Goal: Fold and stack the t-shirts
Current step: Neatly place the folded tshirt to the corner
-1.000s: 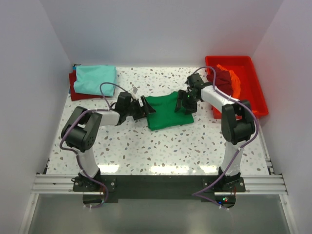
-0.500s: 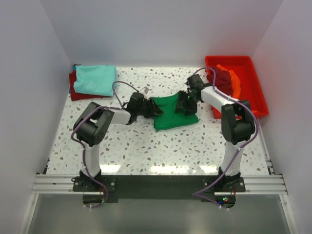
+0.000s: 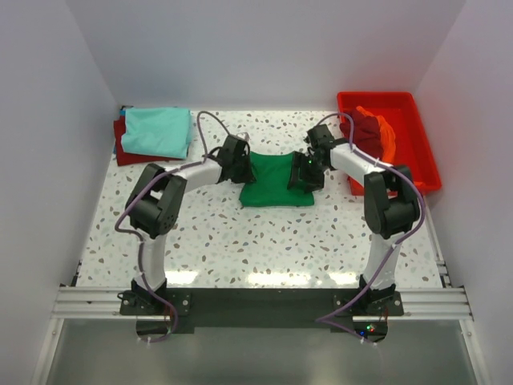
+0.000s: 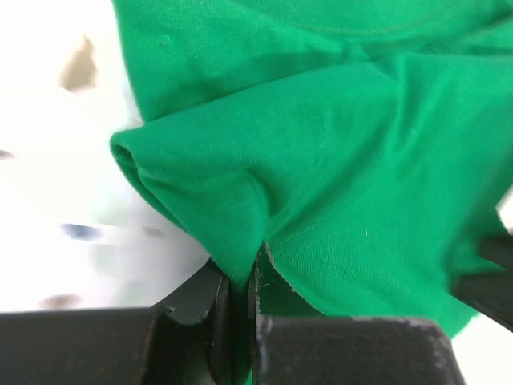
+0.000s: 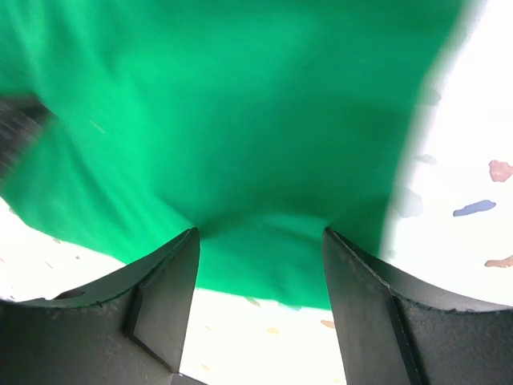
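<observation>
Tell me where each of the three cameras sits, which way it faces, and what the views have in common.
Top external: above and behind the bases, looking down on the table; left arm and right arm show whole.
Left wrist: on the left arm, looking past its own fingers; left gripper pinches a fold of the green t-shirt.
Right wrist: on the right arm, facing down; right gripper open over that shirt.
Shared: all three show the green t-shirt.

text: none legible | labels: none | brands: none | numbers: none | signs: none
</observation>
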Robot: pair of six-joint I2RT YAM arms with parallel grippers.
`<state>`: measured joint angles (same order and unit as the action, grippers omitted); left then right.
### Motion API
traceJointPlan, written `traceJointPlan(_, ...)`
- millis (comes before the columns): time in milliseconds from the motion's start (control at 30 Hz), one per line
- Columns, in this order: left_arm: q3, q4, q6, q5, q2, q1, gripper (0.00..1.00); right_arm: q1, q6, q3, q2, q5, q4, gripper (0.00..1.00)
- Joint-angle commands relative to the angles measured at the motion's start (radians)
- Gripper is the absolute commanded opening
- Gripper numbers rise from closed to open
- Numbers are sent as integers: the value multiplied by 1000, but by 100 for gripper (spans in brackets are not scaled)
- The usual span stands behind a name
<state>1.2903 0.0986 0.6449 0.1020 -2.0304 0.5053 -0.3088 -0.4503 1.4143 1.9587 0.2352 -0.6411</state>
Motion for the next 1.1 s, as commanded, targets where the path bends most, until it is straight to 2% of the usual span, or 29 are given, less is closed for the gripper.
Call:
traceJointPlan(0,142,295,-235,-191,-7,-50,0,-7,30,-12,-79,7,-31,66)
traceJointPlan(200,314,484,-407,-335,-4,-128,0,-7,22,-67,-121,12,-20,66)
traceJointPlan(600,536,570,-703,-616,6,-154,0,-7,24,-133,-153,10,-14,66)
traceJointPlan(1067,883,636,-847,-617,-62,-226,0,-7,21,-190,-182,0,-20,66)
